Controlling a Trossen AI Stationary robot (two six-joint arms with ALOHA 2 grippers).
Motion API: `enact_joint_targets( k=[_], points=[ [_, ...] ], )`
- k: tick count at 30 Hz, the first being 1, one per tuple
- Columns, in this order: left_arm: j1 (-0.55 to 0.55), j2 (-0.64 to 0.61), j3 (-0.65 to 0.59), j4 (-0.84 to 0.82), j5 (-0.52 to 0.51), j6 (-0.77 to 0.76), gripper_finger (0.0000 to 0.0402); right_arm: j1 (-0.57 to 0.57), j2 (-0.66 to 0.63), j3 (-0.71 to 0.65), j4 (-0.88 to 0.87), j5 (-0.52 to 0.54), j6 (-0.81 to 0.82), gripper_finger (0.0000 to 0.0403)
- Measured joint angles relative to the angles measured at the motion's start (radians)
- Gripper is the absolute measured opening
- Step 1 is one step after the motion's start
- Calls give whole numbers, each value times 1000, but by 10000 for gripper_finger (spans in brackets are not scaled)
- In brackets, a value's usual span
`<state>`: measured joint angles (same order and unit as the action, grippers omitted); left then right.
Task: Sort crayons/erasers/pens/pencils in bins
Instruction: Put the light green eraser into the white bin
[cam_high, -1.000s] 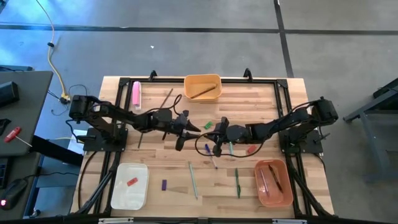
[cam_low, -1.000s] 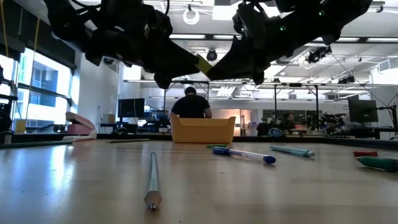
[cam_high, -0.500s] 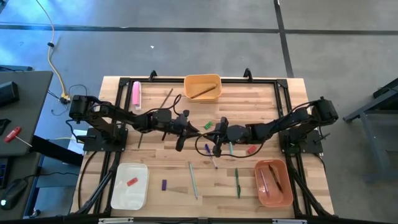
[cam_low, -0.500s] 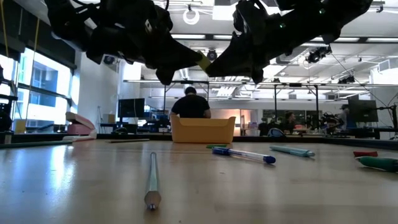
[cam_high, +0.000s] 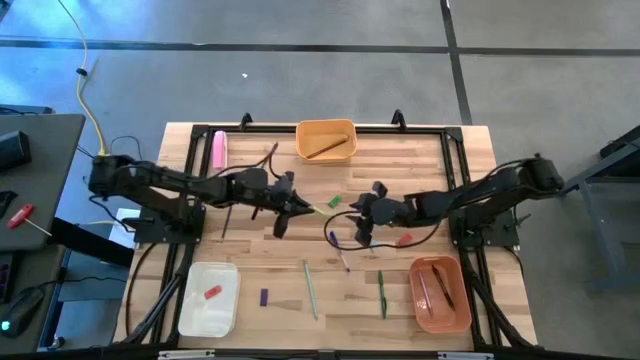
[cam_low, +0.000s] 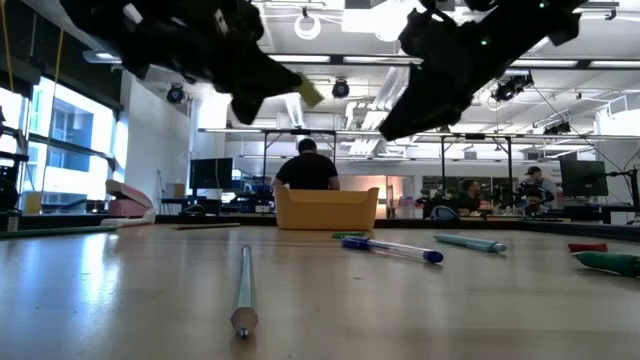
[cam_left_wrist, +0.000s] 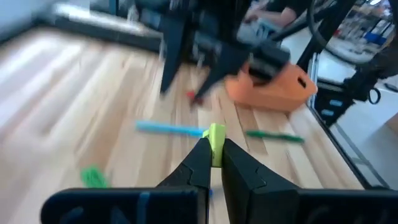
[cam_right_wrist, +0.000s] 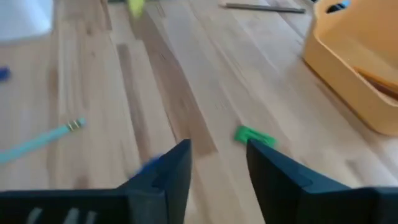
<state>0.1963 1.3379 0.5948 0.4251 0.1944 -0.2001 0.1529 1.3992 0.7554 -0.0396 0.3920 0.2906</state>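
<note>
My left gripper (cam_high: 296, 207) is shut on a short yellow crayon (cam_left_wrist: 216, 135) above the table's middle. The crayon also shows in the low view (cam_low: 311, 94). My right gripper (cam_high: 362, 219) hangs open a little to the right of it, with nothing between its fingers (cam_right_wrist: 217, 158). A green eraser (cam_high: 334, 201) lies flat on the wood between the two grippers. The yellow-orange bin (cam_high: 326, 128) at the far edge holds a brown pencil. The white bin (cam_high: 196, 312) holds a red piece, and the salmon bin (cam_high: 440, 308) holds dark sticks. My left gripper pinches the yellow crayon by one end (cam_left_wrist: 215, 149) between its two fingertips. The fingers come nearly level from the table's left. The rest of the crayon sticks out past the fingertips, lifted clear of the table.
On the wood lie a blue pen (cam_high: 340, 248), a teal pen (cam_high: 311, 290), a green pen (cam_high: 381, 293), a purple piece (cam_high: 264, 297) and a red piece (cam_high: 404, 240). A pink bar (cam_high: 218, 150) and a dark pencil (cam_high: 268, 158) lie far left. A person sits beyond the table (cam_low: 307, 170).
The yellow crayon was between both grippers; my left gripper has taken hold of it and my right has let go. The two have drawn apart, the left toward the table's left with the crayon, the right toward the table's right.
</note>
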Motion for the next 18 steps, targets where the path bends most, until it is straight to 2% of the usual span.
enact_joint_targets(
  k=[4,7,8,13,16,18],
  points=[
    [-34,-115,21,-223,-9,-90,9,-8,-48,-80,10,44,-46,83],
    [-106,-182,89,-440,-69,-122,8,-48,-55,-176,165,16,-82,20],
    [-131,-201,116,-541,-94,-135,8,-65,-55,-208,231,-2,-90,10],
    [-258,-216,282,-972,-172,-301,8,-133,-55,-329,540,-75,-139,20],
    [-340,-205,344,-1161,-170,-458,8,-155,-58,-363,590,-140,-164,5],
    [-401,-201,362,-1252,-162,-583,8,-160,-68,-376,590,-142,-162,3]
  ],
)
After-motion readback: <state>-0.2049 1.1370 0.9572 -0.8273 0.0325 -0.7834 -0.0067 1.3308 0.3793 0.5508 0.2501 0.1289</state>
